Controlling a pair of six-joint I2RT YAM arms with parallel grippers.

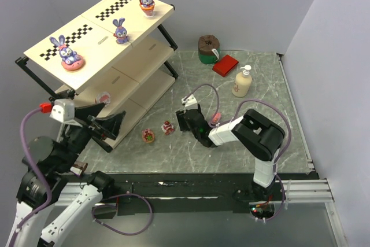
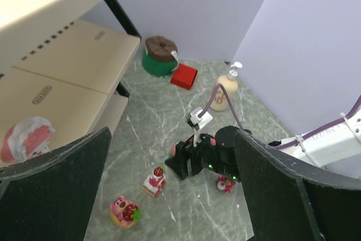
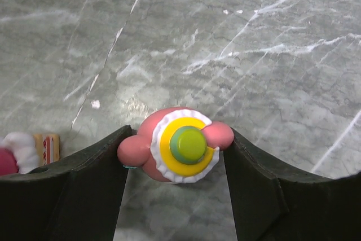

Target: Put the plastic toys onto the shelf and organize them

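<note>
Judged half done: three purple-blue plastic bunnies (image 1: 120, 31) on the top board of the cream three-tier shelf (image 1: 98, 41), one pink-and-white toy (image 1: 104, 96) on its middle board, two pink cake toys (image 1: 148, 136) on the grey marble table (image 1: 173, 154). Saw the right gripper (image 1: 186, 121) closed on a round pink yellow-topped toy (image 3: 183, 145) there, the left gripper (image 1: 107, 118) spread wide, empty.
</note>
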